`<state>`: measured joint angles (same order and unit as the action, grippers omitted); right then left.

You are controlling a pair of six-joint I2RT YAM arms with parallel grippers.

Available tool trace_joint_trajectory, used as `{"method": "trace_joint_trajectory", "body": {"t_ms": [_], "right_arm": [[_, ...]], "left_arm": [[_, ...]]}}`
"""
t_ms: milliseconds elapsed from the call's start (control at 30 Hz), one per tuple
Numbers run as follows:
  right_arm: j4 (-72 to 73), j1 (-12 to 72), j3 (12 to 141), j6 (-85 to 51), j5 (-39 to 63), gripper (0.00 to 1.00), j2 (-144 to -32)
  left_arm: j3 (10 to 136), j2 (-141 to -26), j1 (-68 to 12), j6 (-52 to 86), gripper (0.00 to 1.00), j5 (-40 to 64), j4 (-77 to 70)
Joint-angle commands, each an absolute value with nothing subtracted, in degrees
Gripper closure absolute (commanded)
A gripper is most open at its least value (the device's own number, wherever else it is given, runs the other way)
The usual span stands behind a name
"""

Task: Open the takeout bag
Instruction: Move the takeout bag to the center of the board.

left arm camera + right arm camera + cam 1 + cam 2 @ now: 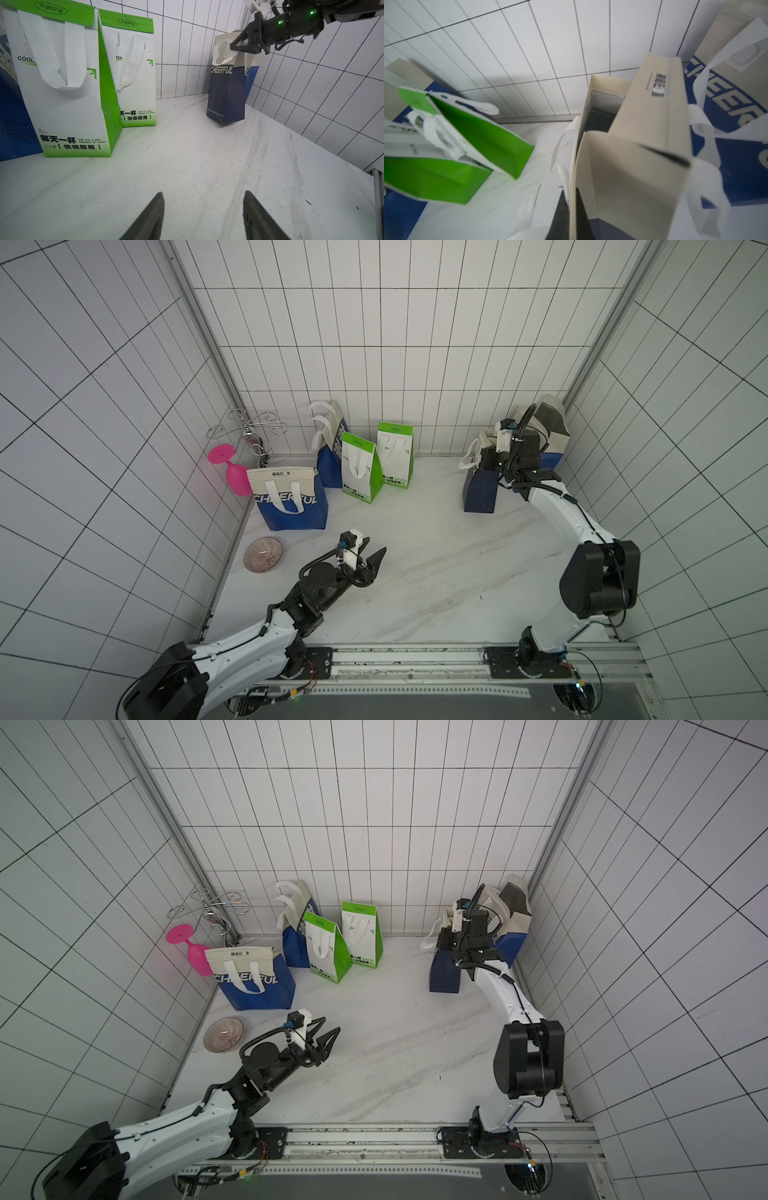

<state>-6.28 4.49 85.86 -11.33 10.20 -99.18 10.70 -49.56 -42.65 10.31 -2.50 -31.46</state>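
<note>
Navy-and-beige takeout bag (480,493) at the far right of the worktop (415,580), near the right wall, just in front of a second blue-and-beige bag (552,460). Pinched at one beige top wall by the right claw (484,462), closed on that wall. Mouth only part open, with a narrow dark gap between the walls. Left claw (372,552) spread wide and empty, hovering above bare worktop in the middle foreground, well apart from the bag.

To do the step well: hold the pinch on the single wall, not on the white handle loop (562,149) beside it. Bring the left claw across to the opposite top wall, grip just below the rim, then draw the two walls apart slowly and level. Avoid pulling upward: a light bag, likely to lift or tip rather than spread. Steer clear of the two green bags (359,472) on the way over.

From the right wrist view: fingers (560,209) straddling the beige wall of the bag (623,166), plus the gap into it, both hidden under the arm in both top views. From the left wrist view: bag (226,93) side-on, base seemingly tilted or just clear of the worktop, though hard to settle at that range. In the top views and the left wrist view: the open stretch between left claw and bag.
</note>
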Motion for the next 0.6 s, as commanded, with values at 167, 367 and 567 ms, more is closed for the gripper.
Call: {"method": "trace_joint_trajectory", "body": {"t_ms": [167,367,567], "right_arm": [[-2.61,2.02,113.04,-8.03,10.18,1.0,-113.04],[-3.59,0.9,124.95,-4.97,12.05,1.0,-122.17],[-3.67,-0.08,131.22,-2.99,10.76,1.0,-127.42]], "left_arm": [[10.28,-49.75,-42.74,10.89,0.38,-1.94,-31.54],[10.72,-50.89,-42.73,10.93,0.38,-1.36,-31.73],[10.86,-51.23,-42.77,11.0,0.38,-0.89,-32.14]]}}
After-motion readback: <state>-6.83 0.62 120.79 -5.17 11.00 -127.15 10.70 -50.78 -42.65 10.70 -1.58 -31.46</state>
